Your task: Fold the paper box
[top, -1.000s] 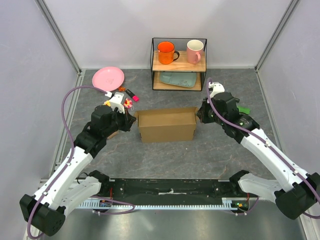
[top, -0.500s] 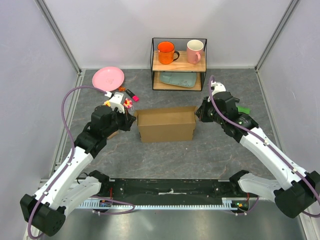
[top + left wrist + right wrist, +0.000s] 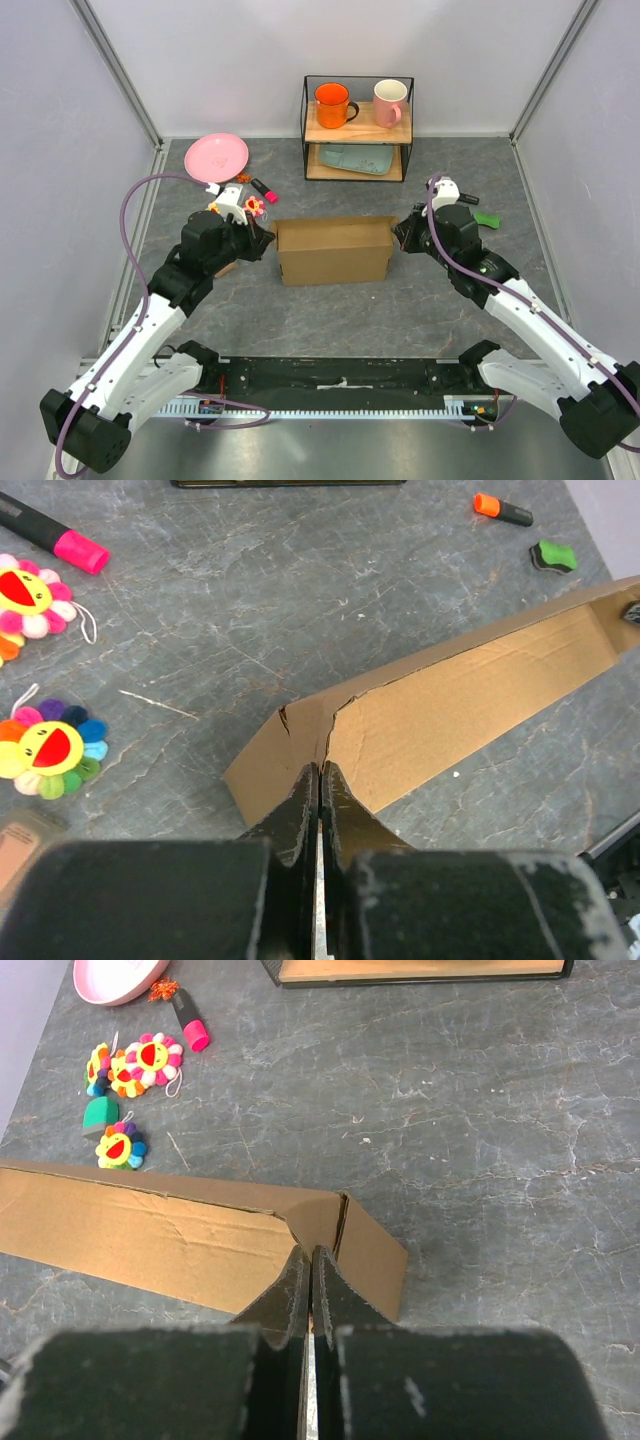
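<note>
Right hand (image 3: pixel 398 238) now turned slightly, paper box (image 3: pixel 333 262) unshifted

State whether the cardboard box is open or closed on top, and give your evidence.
Open. No flap covers the box, and both wrist views look straight onto its bare inner wall.

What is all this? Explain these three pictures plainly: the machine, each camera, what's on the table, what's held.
Two robot arms work at a grey stone-pattern table. The wide picture looks down from above and behind them; the other two come from a camera on each wrist. The left gripper and right gripper are shut, each apparently pinching one end of the paper box, plain brown corrugated cardboard, open on top. Behind stands a black wire shelf holding an orange mug and a pink mug; a round pink plate and rainbow flower toys lie to the left.
</note>
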Available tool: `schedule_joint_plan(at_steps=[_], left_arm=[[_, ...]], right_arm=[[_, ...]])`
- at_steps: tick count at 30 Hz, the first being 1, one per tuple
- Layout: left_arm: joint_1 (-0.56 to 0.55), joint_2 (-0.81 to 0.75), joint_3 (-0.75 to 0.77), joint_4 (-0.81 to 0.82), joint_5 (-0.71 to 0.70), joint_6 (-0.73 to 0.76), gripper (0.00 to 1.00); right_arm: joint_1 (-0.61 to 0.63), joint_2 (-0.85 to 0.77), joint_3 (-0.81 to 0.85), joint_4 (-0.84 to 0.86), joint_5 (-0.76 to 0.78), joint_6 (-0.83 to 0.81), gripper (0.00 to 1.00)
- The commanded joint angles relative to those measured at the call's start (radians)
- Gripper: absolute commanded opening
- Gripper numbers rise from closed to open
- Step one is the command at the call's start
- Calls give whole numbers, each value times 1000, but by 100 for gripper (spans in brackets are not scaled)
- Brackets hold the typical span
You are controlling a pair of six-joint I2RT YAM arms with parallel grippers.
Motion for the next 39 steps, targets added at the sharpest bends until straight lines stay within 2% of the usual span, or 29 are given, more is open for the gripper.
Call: schedule_joint_plan(at_steps=[1, 8, 24, 29, 34, 39], left_arm=[[0, -15, 10, 64, 43, -131, 2], [0, 5, 16, 75, 28, -285, 2], [3, 54, 59, 61, 20, -403, 2], [3, 73, 69, 46, 6, -340, 2], [3, 51, 17, 28, -82, -196, 2], [3, 27, -44, 37, -117, -150, 2]], right_arm=[[15, 16, -52, -51, 10, 12, 0], [29, 28, -38, -57, 24, -7, 0], [64, 56, -59, -52, 62, -31, 0], [67, 45, -67, -54, 65, -36, 0], [70, 39, -79, -54, 65, -42, 0], [74, 39, -91, -54, 73, -45, 0]])
